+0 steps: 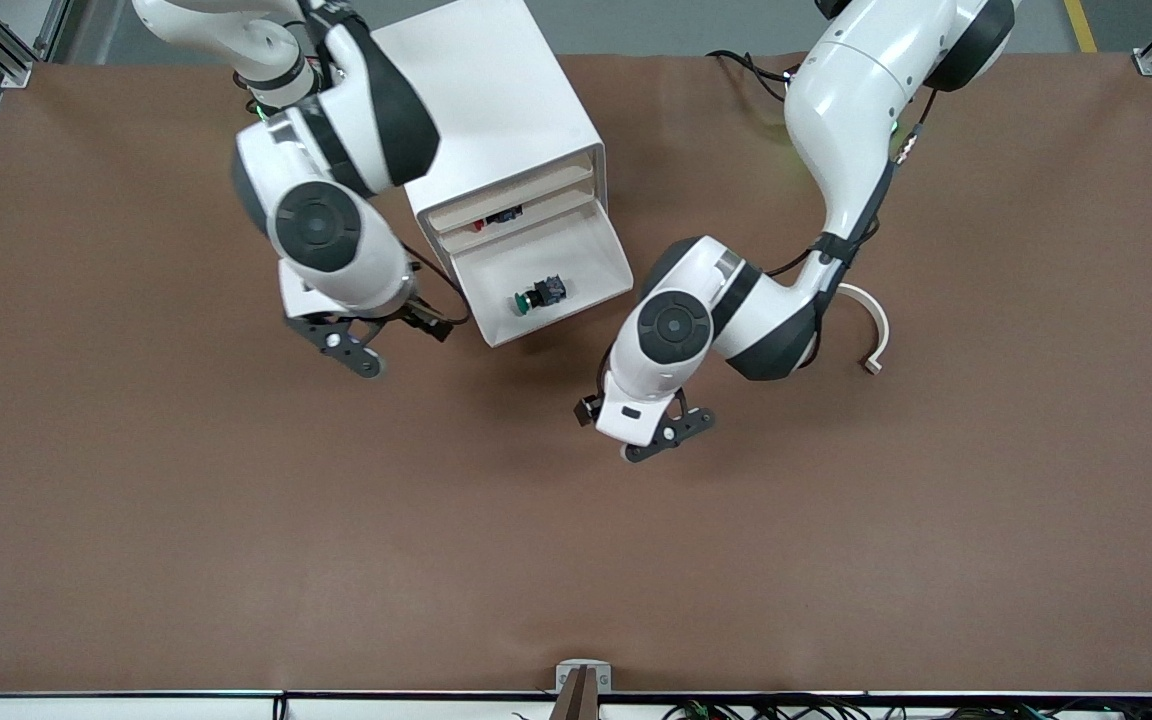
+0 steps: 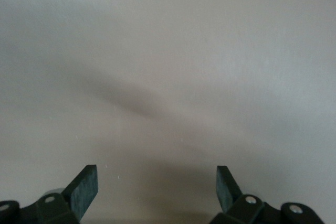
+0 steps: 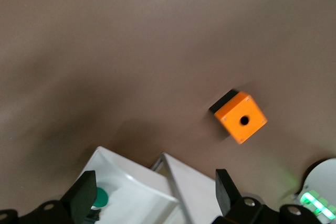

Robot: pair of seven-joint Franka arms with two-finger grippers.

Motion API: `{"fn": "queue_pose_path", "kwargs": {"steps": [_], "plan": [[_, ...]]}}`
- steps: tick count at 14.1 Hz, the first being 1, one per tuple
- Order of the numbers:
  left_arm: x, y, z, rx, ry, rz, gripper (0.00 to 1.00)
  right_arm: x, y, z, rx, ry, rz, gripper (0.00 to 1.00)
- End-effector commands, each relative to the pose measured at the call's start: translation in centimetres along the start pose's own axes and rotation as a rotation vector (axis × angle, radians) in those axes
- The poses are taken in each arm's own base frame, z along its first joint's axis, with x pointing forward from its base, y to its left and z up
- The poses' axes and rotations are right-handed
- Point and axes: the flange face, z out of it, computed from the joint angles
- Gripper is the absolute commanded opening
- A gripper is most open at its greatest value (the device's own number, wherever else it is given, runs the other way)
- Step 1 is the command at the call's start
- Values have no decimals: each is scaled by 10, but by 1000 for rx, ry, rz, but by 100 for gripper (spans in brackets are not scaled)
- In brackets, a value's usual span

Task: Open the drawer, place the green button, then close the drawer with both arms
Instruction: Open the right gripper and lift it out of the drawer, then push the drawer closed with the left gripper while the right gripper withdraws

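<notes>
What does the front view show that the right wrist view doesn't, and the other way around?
Only the front view shows most of the white cabinet, the whole open drawer, both arms, the left hand open over bare table, and a curved white piece toward the left arm's end. Only the right wrist view shows the orange cube with its round hole on the table. Both show the button with its green cap lying in the drawer, the brown table, and the right hand, open and holding nothing, beside the drawer.
</notes>
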Motion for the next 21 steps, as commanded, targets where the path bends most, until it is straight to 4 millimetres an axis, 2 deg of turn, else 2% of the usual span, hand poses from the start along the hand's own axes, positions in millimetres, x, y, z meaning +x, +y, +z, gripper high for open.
{"fn": "queue_pose_path", "kwargs": {"steps": [1,3,6,9,13,15,19,21], "plan": [[-36,9,16,50,26,66,99,23,34,-19,19,-20,-97,100],[-59,16,30,83,47,108,99,48,64,-32,40,-22,-168,100],[-86,23,52,110,32,141,99,75,111,-48,48,-44,-270,100],[-108,28,63,125,26,162,99,101,164,-64,72,-49,-360,100],[-141,33,75,143,4,196,99,119,225,-84,93,-41,-438,100],[-155,34,80,145,-21,178,99,122,249,-97,76,-9,-481,100],[-186,36,88,130,-131,123,99,127,266,-103,32,18,-504,100],[-192,38,84,98,-220,69,99,140,281,-107,63,35,-473,100]]}}
